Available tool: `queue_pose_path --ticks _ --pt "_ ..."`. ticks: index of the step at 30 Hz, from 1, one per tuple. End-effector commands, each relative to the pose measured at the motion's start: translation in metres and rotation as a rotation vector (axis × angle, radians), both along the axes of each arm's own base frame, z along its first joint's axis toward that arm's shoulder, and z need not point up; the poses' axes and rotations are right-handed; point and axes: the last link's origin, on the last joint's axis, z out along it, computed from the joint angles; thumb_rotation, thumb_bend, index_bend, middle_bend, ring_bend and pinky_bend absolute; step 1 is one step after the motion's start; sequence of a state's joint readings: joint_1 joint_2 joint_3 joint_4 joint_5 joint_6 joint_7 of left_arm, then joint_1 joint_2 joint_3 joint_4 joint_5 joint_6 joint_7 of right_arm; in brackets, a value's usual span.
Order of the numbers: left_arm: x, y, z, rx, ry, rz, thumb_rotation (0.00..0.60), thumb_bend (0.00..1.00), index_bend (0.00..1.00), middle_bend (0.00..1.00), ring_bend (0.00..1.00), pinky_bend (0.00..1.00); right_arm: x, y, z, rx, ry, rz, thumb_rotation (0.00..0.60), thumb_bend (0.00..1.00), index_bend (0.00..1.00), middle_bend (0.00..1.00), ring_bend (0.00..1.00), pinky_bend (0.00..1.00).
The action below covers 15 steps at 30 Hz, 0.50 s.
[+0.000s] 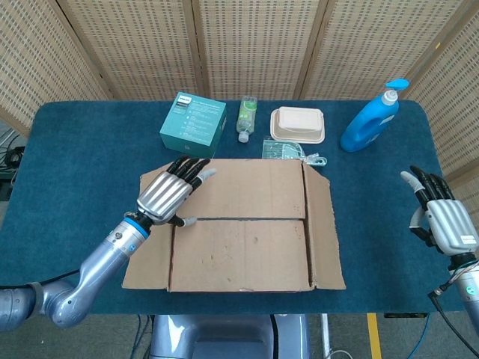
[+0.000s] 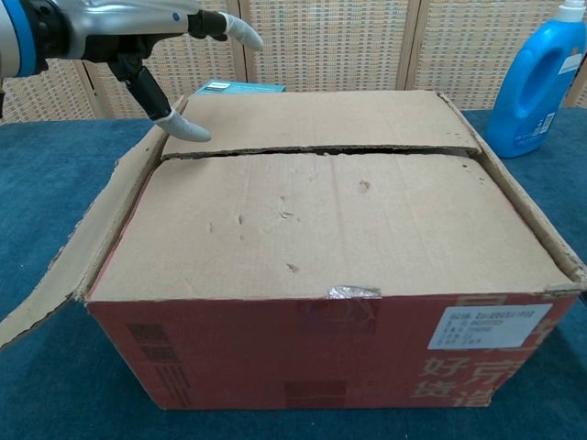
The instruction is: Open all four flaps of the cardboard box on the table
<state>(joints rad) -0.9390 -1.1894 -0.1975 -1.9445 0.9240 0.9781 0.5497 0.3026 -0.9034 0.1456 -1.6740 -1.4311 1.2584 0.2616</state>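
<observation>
My left robot hand [image 1: 166, 197] hovers over the far left corner of the cardboard box [image 1: 239, 224], fingers spread and holding nothing, its thumb tip [image 2: 186, 129] down by the seam between the two long flaps. I've put it there because that seam looks to me like the only place to get under a flap edge. My right robot hand [image 1: 441, 221] waits well off to the right of the box, also wide and empty, out of the way.

The box sits mid-tabletop [image 1: 75, 149], close to the near edge. Of its four flaps, the two short side ones are folded out; the far flap [image 1: 239, 188] and near flap [image 1: 239, 254] lie closed.

Behind it I count one teal carton [image 1: 193, 123], one small bottle [image 1: 246, 118], one lidded tray [image 1: 298, 125], one blue detergent bottle [image 1: 370, 123], and a clear packet [image 1: 284, 149].
</observation>
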Motion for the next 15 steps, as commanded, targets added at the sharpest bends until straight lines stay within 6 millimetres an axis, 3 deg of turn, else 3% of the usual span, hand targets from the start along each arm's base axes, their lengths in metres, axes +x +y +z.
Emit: queue_pose_path --ticks 1,15 --pt "0.002 0.001 -0.006 0.003 0.000 0.002 0.514 0.12 0.07 0.00 0.00 0.00 -0.001 0.001 0.001 -0.002 -0.001 -0.003 0.600 1.00 0.01 0.01 0.00 0.00" --pt "0.006 0.000 -0.023 0.002 0.009 0.008 0.514 0.10 0.07 0.00 0.00 0.00 -0.006 0.002 0.005 -0.008 -0.007 -0.011 0.600 1.00 0.01 0.01 0.00 0.00"
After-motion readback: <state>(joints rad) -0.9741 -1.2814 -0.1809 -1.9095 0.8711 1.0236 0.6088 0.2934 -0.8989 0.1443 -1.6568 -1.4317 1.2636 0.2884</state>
